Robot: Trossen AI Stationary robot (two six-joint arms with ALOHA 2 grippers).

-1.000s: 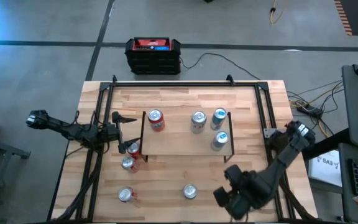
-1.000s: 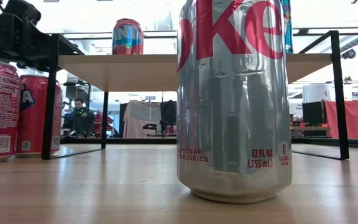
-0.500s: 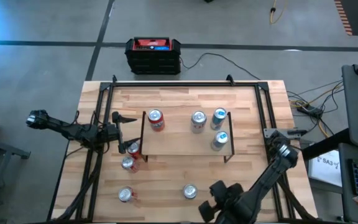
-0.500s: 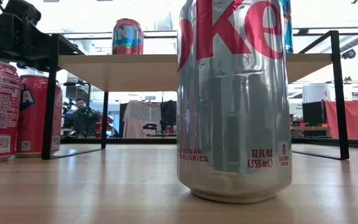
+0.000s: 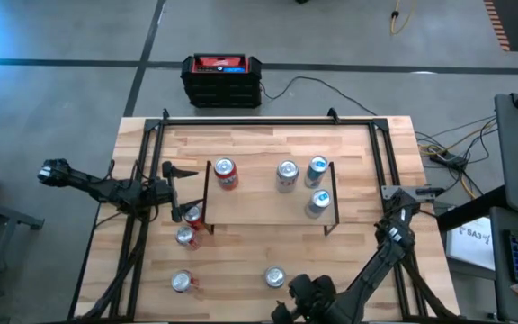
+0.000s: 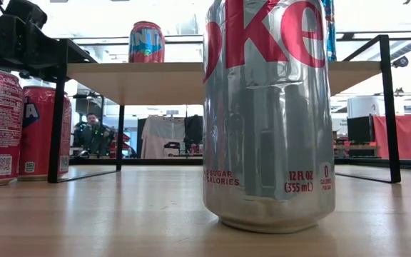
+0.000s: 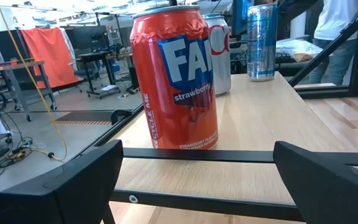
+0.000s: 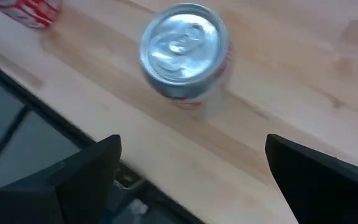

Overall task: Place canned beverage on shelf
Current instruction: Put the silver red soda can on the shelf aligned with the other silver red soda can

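Place: robotics lab or workshop, open floor.
Floor: grey concrete (image 5: pixel 61 36) with dark taped lines; striped hazard marking at the far corner, beyond the right arm.
Rig: wooden tabletop (image 5: pixel 268 148) framed in black rails, two dark arms mounted at its sides.
Power: black-and-red box (image 5: pixel 222 80) on the floor past the table's far edge, cable (image 5: pixel 304 84) trailing from it.
Wiring: loose cables (image 5: pixel 448 148) on the floor outboard of the right arm.
Background: person seated (image 6: pixel 90 134) at a workstation far beyond the table; red-draped benches (image 6: pixel 399 135), monitors, carts.
Left wrist view: orange cloth (image 7: pixel 39 56), wheeled stands, a standing person (image 7: pixel 337 37) beyond the shelf.
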